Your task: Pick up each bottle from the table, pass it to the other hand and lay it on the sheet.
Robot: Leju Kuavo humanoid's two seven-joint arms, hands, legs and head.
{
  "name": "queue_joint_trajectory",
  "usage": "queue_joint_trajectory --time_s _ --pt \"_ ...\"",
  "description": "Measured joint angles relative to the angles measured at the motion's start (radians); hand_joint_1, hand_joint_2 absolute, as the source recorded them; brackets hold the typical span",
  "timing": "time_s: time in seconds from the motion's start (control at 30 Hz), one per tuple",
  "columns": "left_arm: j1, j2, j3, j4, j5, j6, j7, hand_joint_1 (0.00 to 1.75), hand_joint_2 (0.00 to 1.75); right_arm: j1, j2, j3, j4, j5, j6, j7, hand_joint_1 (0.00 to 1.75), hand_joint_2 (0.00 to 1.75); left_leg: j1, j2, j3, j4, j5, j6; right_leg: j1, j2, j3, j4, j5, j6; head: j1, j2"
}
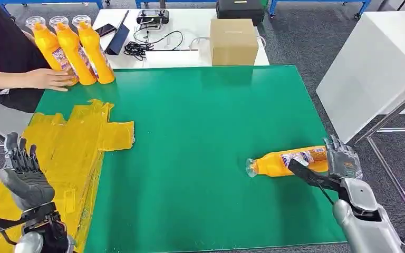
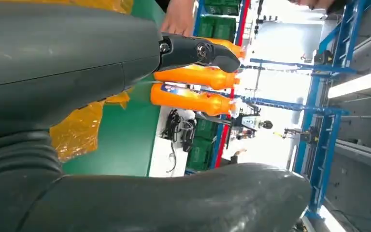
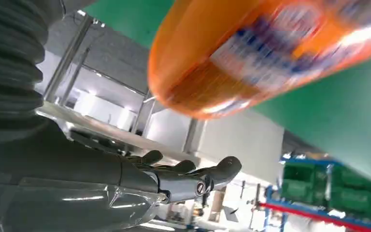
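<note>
An orange bottle (image 1: 282,162) lies on its side on the green mat (image 1: 200,121), cap end pointing left. My right hand (image 1: 340,161) sits at its base end, fingers behind it and the dark wrist camera mount in front, not closed on it. In the right wrist view the bottle (image 3: 270,53) hangs apart from the stretched fingers (image 3: 193,179). My left hand (image 1: 23,176) is raised with fingers spread over the yellow sheet (image 1: 84,137). Three more orange bottles (image 1: 76,47) stand at the far left corner, also seen as the bottles (image 2: 188,99) past my left hand (image 2: 67,72).
A person's hand (image 1: 47,79) rests against the standing bottles. Behind the mat, a white table (image 1: 184,55) carries a cardboard box (image 1: 233,41), cables (image 1: 142,47) and a controller (image 1: 153,17). A white cabinet (image 1: 369,68) stands right of the table.
</note>
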Motion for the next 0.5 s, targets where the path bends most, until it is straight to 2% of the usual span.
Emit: queue_joint_trajectory --time_s 0.4,0.43,0.47,0.5 --pt "-0.012 0.01 0.003 0.015 0.049 -0.008 -0.01 0.0 0.0 -0.106 -0.087 0.189 0.116 -0.019 0.129 -0.112 0.0 1.75 0.0 -0.001 0.0 0.0 0.0 0.0 0.0 -0.001 0.0 0.0 0.0 0.0 0.0 0.0" --pt "-0.012 0.01 0.003 0.018 0.052 -0.011 -0.014 0.0 0.0 -0.114 -0.098 0.204 0.125 -0.029 0.139 -0.121 0.49 1.75 0.0 -0.001 0.0 0.0 0.0 0.0 0.0 -0.001 0.0 0.0 0.0 0.0 0.0 0.0" --pt "-0.012 0.011 0.003 0.02 0.055 -0.014 -0.016 0.0 0.0 -0.122 -0.105 0.216 0.131 -0.036 0.148 -0.131 1.75 1.75 0.0 -0.001 0.0 0.0 0.0 0.0 0.0 -0.001 0.0 0.0 0.0 0.0 0.0 0.0" --pt "-0.014 0.013 0.003 0.023 0.058 -0.015 -0.019 0.0 0.0 -0.13 -0.115 0.233 0.138 -0.044 0.167 -0.141 1.75 1.75 0.0 -0.001 0.0 0.0 0.0 0.0 0.0 -0.001 0.0 0.0 0.0 0.0 0.0 0.0"
